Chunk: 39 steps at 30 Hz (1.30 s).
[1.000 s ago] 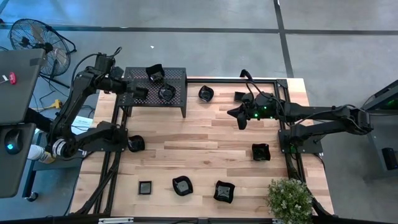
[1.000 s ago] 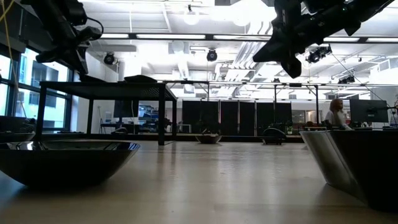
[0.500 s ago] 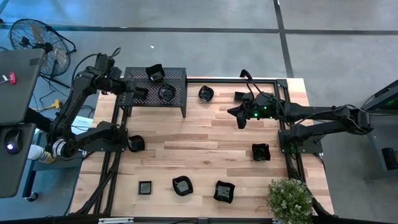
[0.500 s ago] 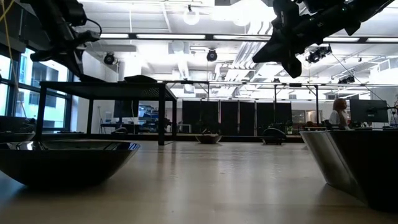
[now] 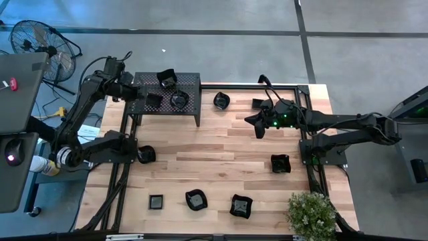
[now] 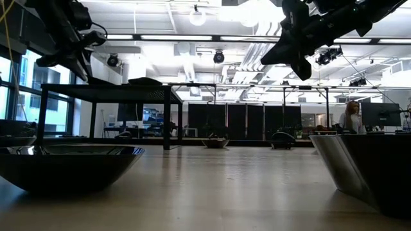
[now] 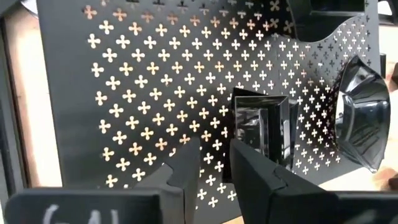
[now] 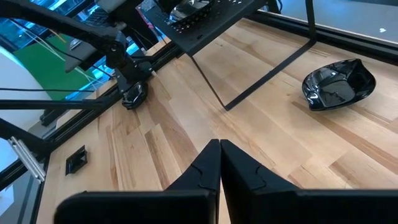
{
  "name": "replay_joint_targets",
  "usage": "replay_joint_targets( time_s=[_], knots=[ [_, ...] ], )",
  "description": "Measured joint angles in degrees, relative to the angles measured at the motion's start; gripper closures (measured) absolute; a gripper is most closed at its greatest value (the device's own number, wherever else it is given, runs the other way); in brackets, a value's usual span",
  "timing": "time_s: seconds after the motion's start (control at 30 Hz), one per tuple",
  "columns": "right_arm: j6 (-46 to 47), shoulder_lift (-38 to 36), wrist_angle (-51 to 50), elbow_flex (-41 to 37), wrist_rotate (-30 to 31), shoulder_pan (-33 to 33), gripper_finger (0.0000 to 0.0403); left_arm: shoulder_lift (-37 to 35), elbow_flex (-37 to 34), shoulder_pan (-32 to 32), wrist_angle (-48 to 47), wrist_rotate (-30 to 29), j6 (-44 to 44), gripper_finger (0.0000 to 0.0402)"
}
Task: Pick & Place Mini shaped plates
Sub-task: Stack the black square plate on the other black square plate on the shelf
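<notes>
Wooden table point(image 5: 214, 144), with a black perforated rack point(image 5: 190, 84) standing at its 11 o'clock corner — three mini shaped plates on the rack, seven more scattered over the tabletop. Left gripper point(image 7: 208, 163), over the rack, fingers parted with nothing between them — a square plate point(image 7: 261, 124) lies flat on the rack just ahead of the fingertips, apart from them. Right gripper point(image 8: 219, 163), closed and empty, hangs above the table toward 1 o'clock, a wavy-edged plate point(image 8: 339, 84) near.
</notes>
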Motion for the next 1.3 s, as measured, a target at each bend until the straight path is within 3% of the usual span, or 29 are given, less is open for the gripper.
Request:
replay_joint_targets(
  time_s=[0.37, 0.67, 0.9, 1.03, 1.3],
  knots=[
    [-0.14, 0.0, 0.0, 0.0, 0.25, -0.04, 0.04, 0.1, 0.0, -0.71, 0.02, 0.94, -0.4, 0.0318],
    [-0.66, 0.0, 0.0, 0.0, 1.46, -0.04, 0.0399, 1.51, 0.0, -8.57, 1.13, -5.47, -0.58, 0.0321],
    [-0.65, 0.0, -0.01, 0.0, 1.52, -0.04, 0.0399, 1.49, 0.0, -9.73, 1.85, -6.56, -0.92, 0.0391],
    [-0.63, 0.0, 0.0, 0.0, 1.52, -0.04, 0.0397, 1.29, 0.52, -9.74, 1.98, -7.28, -2.23, 0.0391],
    [-0.87, 0.0, -0.01, 0.0, 1.52, -0.04, 0.0397, 1.42, 3.85, -9.73, 3.07, -1.8, -1.81, 0.0398]
  ],
)
